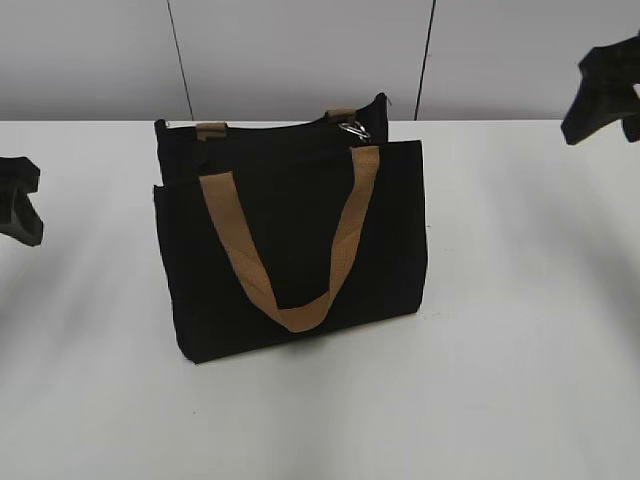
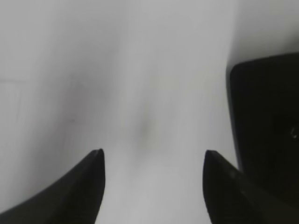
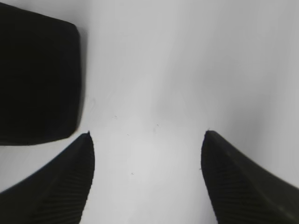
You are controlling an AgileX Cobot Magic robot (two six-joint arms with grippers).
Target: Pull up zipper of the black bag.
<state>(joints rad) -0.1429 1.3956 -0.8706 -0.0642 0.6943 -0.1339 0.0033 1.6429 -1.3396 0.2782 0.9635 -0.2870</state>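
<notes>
The black bag (image 1: 290, 240) stands upright in the middle of the white table, with a tan webbing handle (image 1: 290, 250) hanging down its front. The zipper's silver ring pull (image 1: 354, 130) shows at the right end of the bag's top edge. My left gripper (image 1: 20, 205) hangs open and empty at the far left, well away from the bag; in the left wrist view its jaws (image 2: 152, 156) are wide apart over bare table, the bag (image 2: 266, 126) at the right. My right gripper (image 1: 605, 90) is raised at the upper right, open (image 3: 147, 135) and empty, the bag (image 3: 37, 74) to its left.
The white table (image 1: 520, 350) spreads around the bag on all sides. A pale wall (image 1: 300, 50) with two dark vertical seams stands behind the table's far edge.
</notes>
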